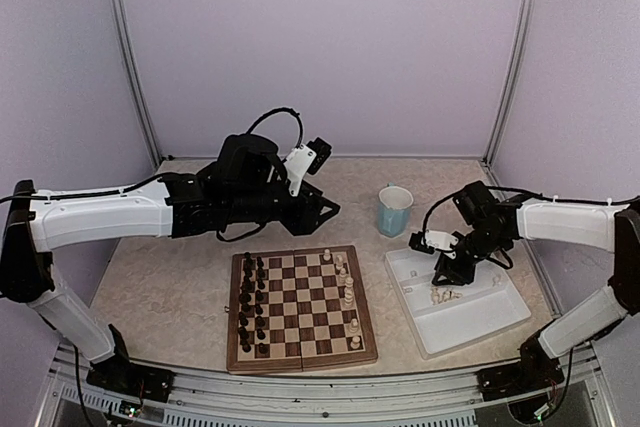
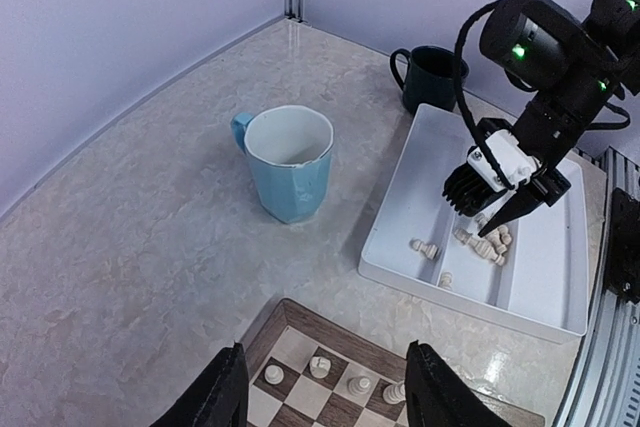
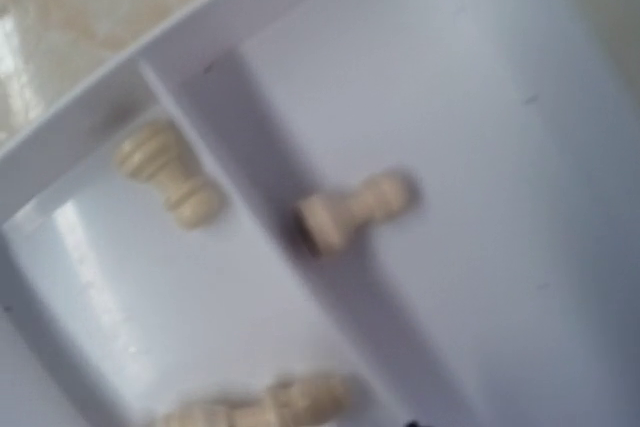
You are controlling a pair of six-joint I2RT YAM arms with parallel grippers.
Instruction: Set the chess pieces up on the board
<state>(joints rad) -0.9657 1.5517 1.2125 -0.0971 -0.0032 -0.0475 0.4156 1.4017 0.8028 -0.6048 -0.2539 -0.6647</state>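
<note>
Your left hand is hovering half open and empty by the far edge of the wooden checkered board, where some cream chess pieces are standing along its right side. Your right hand is hanging over more of these smooth turned pieces, lying in the white plastic tray; it is parted, not pinching.
</note>
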